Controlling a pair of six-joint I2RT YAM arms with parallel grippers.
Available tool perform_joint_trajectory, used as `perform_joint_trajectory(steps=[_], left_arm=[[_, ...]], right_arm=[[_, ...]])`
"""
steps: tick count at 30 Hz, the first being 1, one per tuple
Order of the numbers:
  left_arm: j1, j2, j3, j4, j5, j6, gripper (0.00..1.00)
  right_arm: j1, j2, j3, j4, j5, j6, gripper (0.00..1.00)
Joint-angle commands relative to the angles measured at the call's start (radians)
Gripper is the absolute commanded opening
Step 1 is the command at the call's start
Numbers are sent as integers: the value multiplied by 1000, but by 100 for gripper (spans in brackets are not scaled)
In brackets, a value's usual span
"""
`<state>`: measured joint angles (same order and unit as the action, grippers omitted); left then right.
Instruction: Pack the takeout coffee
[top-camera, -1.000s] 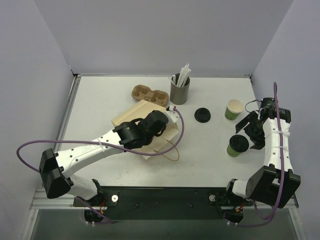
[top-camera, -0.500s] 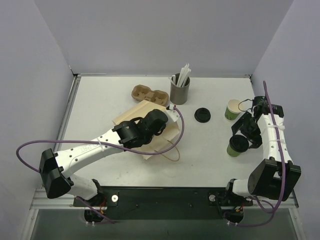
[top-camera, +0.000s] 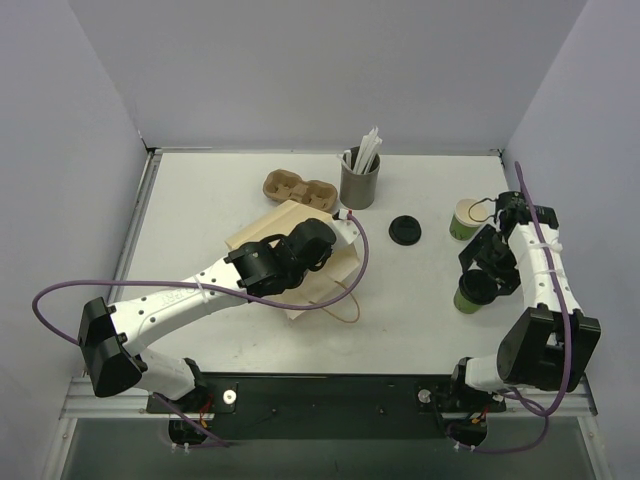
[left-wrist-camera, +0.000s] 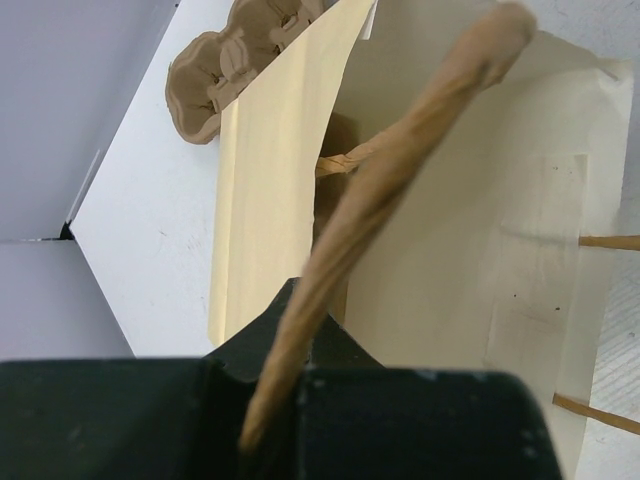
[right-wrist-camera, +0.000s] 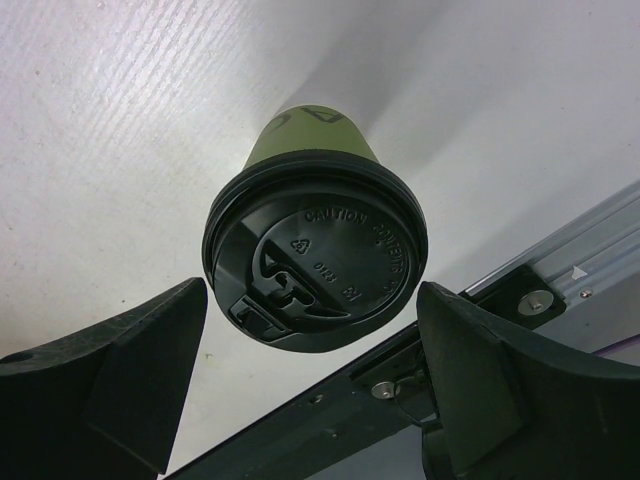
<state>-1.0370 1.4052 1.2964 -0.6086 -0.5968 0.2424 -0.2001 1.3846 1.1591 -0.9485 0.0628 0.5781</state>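
lidded takeout coffee (right-wrist-camera: 315, 255) upright on the tabletop (top-camera: 420, 300), right side, between the jaws of the wide-open right pincer (right-wrist-camera: 310, 300), ungripped. left pincer (left-wrist-camera: 290, 330) clamped tight on the handle (left-wrist-camera: 400, 160) of the paper bag (left-wrist-camera: 480, 200). grasping, carrying and bagging all lie ahead.
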Motion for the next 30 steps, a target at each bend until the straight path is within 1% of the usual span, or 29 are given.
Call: perform_joint_trajectory(steps=[1, 11, 24, 28, 30], left_arm=[[8, -2, 35, 23, 5, -9, 0], [9, 3, 38, 23, 12, -11, 0], [11, -2, 35, 26, 20, -12, 0], [12, -2, 38, 24, 19, -11, 0], [14, -2, 38, 26, 15, -11, 0]], right_arm=[[10, 4, -13, -29, 45, 14, 80], [8, 11, -36, -19, 57, 16, 80], [1, -2, -84, 16, 26, 26, 80], [-2, -27, -116, 27, 20, 32, 79], [-12, -45, -136, 30, 11, 35, 77]])
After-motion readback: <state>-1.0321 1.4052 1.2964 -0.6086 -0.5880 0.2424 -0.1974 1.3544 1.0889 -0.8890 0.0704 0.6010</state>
